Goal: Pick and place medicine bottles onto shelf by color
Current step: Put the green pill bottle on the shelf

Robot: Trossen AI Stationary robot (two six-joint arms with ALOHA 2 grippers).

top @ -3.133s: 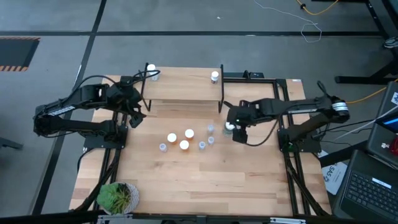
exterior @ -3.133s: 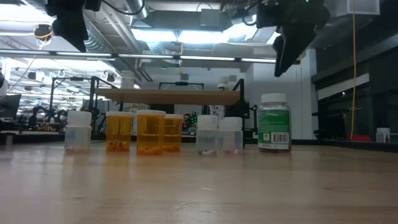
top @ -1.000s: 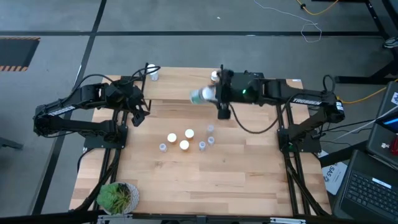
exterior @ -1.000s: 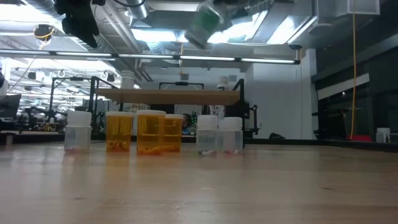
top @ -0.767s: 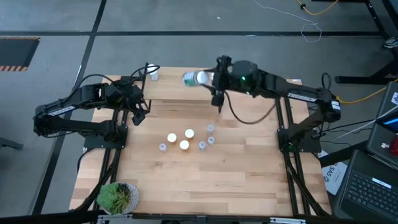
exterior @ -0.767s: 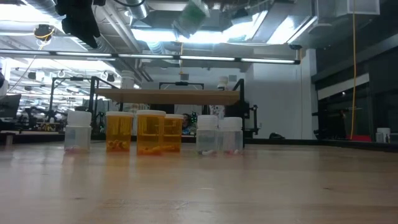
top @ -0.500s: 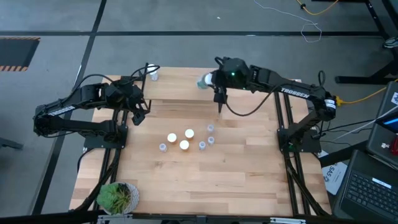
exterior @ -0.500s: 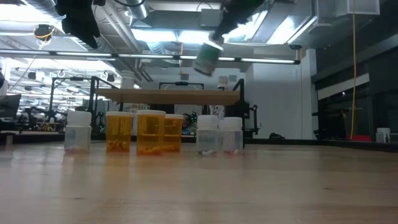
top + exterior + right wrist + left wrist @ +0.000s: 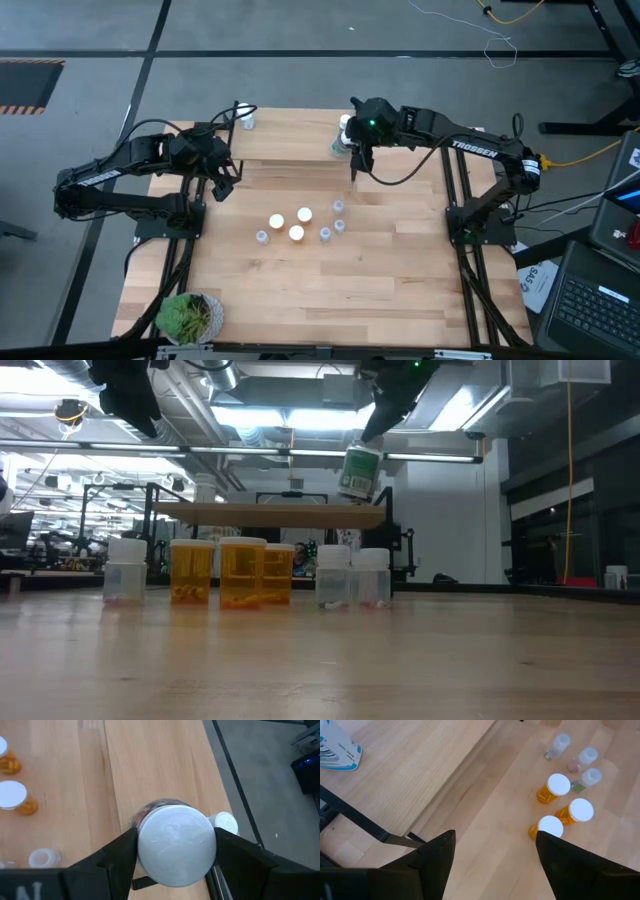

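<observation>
My right gripper (image 9: 175, 857) is shut on the larger greenish medicine bottle (image 9: 358, 472), which is over the right end of the shelf (image 9: 290, 142). A white bottle (image 9: 247, 120) stands on the shelf's far left corner and another (image 9: 226, 822) at its far right. Three orange bottles (image 9: 292, 222) and several tiny clear ones (image 9: 332, 224) stand on the table in front of the shelf. My left gripper (image 9: 492, 865) hovers open, holding nothing, by the shelf's near left leg. My right gripper pinches the greenish bottle at its white-capped top end (image 9: 142, 847), one finger on each side of the cap. The fingers slant down from above. The bottle hangs tilted below them, its bottom (image 9: 350, 494) just over the shelf board; whether it touches, I cannot tell.
A green potted plant (image 9: 188, 316) stands at the table's near left corner. Open tabletop lies between the bottle cluster and the near edge. The shelf's thin black legs (image 9: 355, 170) stand just behind the cluster.
My right gripper has swung toward the table's far edge and the shelf's right end with the greenish bottle. The bottle lay almost level high over the shelf's middle. It now hangs nearly upright, cap up, close above the board.
</observation>
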